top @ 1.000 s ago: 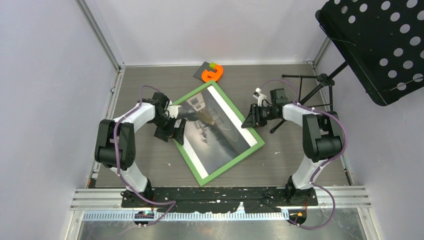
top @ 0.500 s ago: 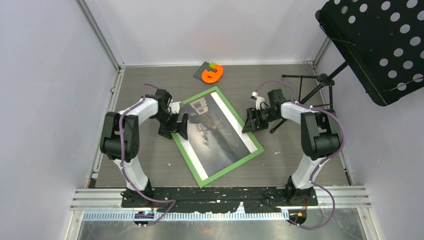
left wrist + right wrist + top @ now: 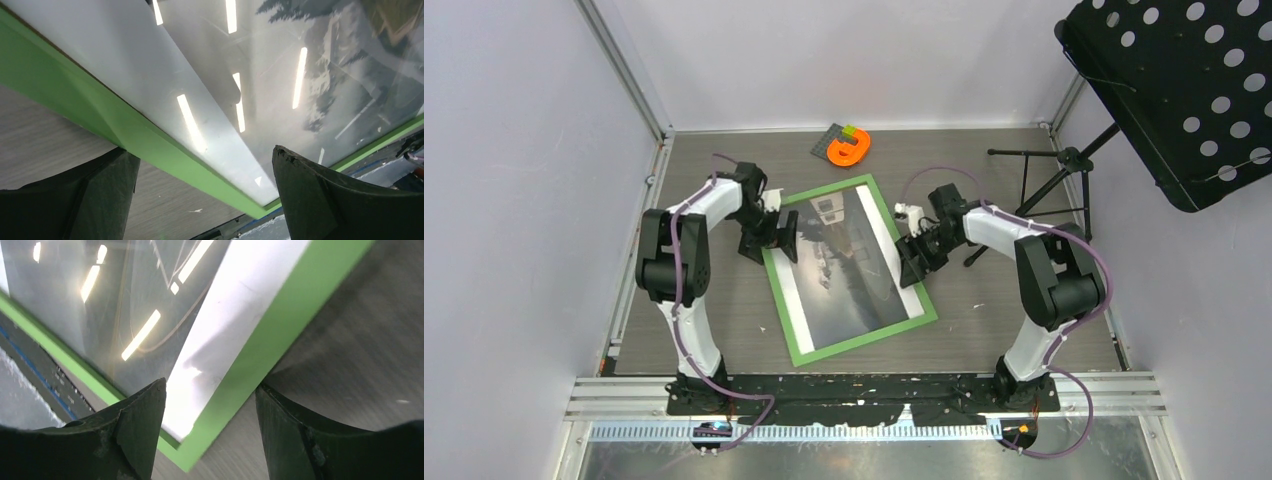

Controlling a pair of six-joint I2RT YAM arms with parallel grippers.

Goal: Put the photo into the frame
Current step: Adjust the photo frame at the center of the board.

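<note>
The frame lies flat on the table, green face up, with the photo inside it showing a dark misty landscape and white bands. My left gripper is open and straddles the frame's left rail near its far corner. In the left wrist view the green rail runs between my fingers, with the photo beyond. My right gripper is open and straddles the right rail. In the right wrist view the rail passes between my fingers, beside the photo.
An orange object on a dark card lies at the back of the table. A black perforated music stand hangs over the right side, its tripod legs just behind my right arm. Walls close in the table on three sides.
The frame with the photo has turned clockwise, its long sides now closer to pointing at the arm bases. My left gripper moved away along the left rail; my right gripper moved nearer.
</note>
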